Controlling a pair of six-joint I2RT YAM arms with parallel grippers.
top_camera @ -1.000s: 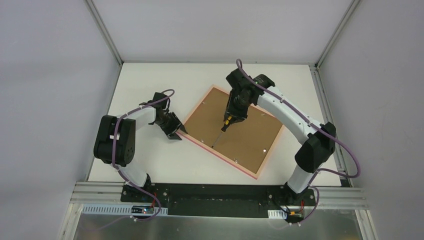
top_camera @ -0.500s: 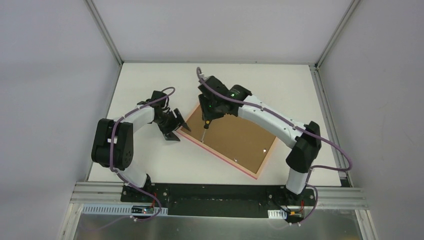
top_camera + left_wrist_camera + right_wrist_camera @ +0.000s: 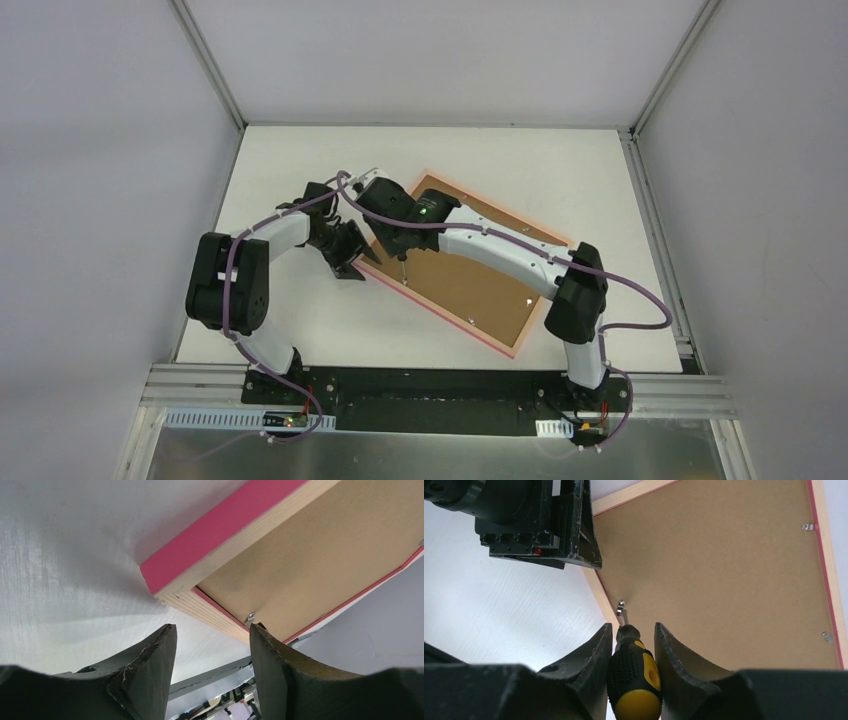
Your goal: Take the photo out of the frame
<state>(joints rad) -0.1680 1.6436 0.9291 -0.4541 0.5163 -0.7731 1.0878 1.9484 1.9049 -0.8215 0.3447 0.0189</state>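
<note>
One screwdriver at tab, frame face-down

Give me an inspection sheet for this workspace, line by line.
Surface: white table under the frame.
Job's things: pink frame face down, brown back board up, metal tabs along its edges; photo's picture side hidden.
Clutter: nothing seen.
Grippers: left gripper open at the frame's corner; right gripper shut on a screwdriver, tip at a tab.
Cables: purple cables run along both arms.
Surroundings: plain walls; metal rail at the near edge.
</note>
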